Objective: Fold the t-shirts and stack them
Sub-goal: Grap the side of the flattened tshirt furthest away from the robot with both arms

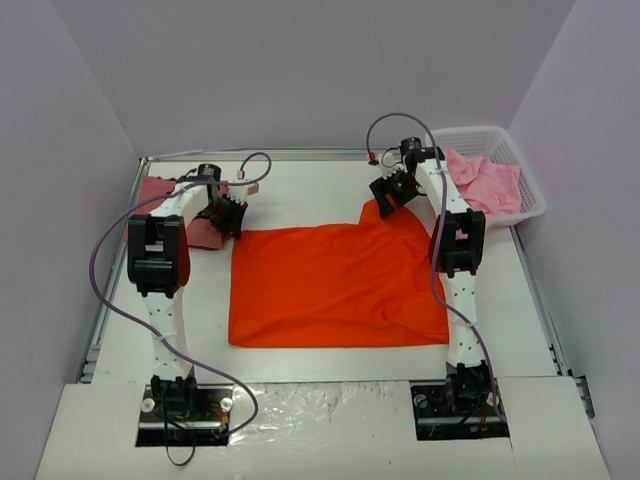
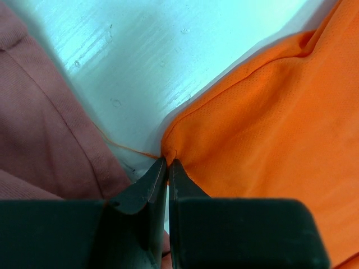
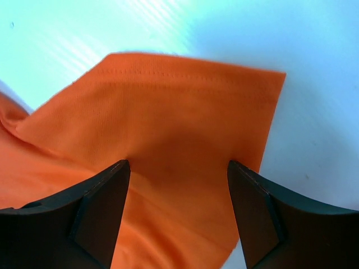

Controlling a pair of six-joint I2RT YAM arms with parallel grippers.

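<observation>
Top view: orange-red t-shirt (image 1: pixel 340 285) lies spread flat mid-table, rose-red t-shirt (image 1: pixel 150 190) at the far left, pink t-shirts (image 1: pixel 490 182) in the basket (image 1: pixel 478 130); I'd say this shirt's fold is just being set up. Left wrist: left gripper (image 2: pixel 168 162) clenched on the orange-red t-shirt's corner. Right wrist: right gripper (image 3: pixel 178 168) released, jaws wide astride the sleeve; next it must close there, then both lift together.

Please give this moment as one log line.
left gripper: shut on orange shirt corner | right gripper: open over its sleeve | pink shirt: in basket
</observation>
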